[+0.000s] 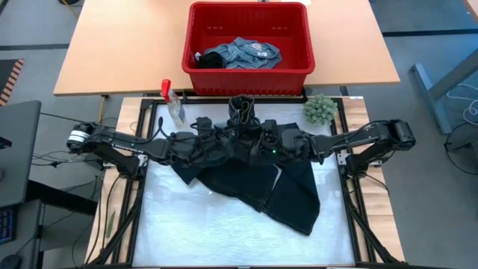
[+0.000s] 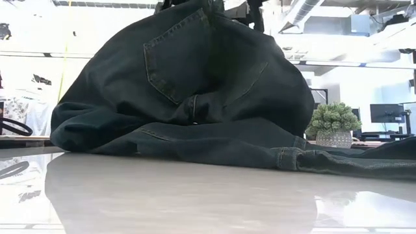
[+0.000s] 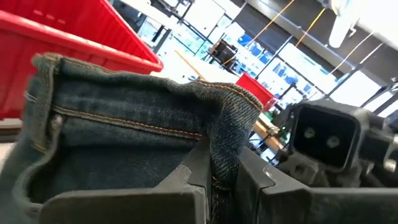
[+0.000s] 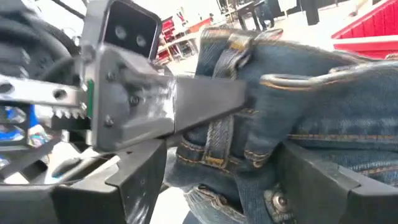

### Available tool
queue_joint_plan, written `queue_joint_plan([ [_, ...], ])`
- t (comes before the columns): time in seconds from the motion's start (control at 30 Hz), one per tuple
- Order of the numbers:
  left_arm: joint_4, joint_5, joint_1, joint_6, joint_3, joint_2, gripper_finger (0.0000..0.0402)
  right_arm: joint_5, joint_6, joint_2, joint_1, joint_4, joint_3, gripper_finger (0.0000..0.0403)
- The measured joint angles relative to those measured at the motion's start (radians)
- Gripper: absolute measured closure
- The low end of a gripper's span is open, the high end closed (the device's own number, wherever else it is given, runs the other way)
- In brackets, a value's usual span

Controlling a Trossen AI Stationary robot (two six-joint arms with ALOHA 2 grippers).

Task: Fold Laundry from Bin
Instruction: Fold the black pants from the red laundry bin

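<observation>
1. A pair of dark jeans point(image 1: 258, 187) is lying on the white bench point(image 1: 224, 232), with the waistband being held up above the middle and the legs trailing toward the front right.
2. The left gripper point(image 3: 217, 180) is reaching in from the left, and its jaws are clenching a fold of the jeans' waistband between them.
3. The right gripper point(image 4: 217, 168) is meeting it from the right at the same raised bunch of denim; its jaws are standing wide apart, with the waistband and a belt loop sitting in the gap, apparently not being pinched.
4. The low view is showing the jeans mounded high, a back pocket facing the camera.
5. The red bin point(image 1: 247, 45) is sitting on the wooden table behind the bench, holding a faded blue denim garment point(image 1: 246, 54) and something dark beside it.
6. A spray bottle point(image 1: 172, 101) is lying near the bench's back left, and a small green plant point(image 1: 320, 109) is standing near the back right.
</observation>
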Motion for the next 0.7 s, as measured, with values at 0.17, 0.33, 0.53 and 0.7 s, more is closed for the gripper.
queue_joint_plan([
  [0.17, 0.01, 0.019, 0.01, -0.019, 0.0, 0.023, 0.0383, 0.01, -0.002, 0.051, 0.014, -0.024, 0.024, 0.0084],
  [0.33, 0.015, 0.025, 0.016, -0.007, 0.0, 0.022, 0.0383, 0.082, -0.007, 0.068, 0.026, -0.079, 0.065, 0.0088],
  [0.53, 0.011, 0.026, 0.017, 0.005, 0.0, 0.022, 0.0366, 0.141, -0.03, 0.056, 0.026, -0.137, 0.072, 0.0165],
  [0.7, 0.008, 0.132, 0.04, -0.01, 0.0, 0.017, 0.031, 0.141, -0.033, 0.056, 0.026, -0.154, 0.072, 0.0307],
])
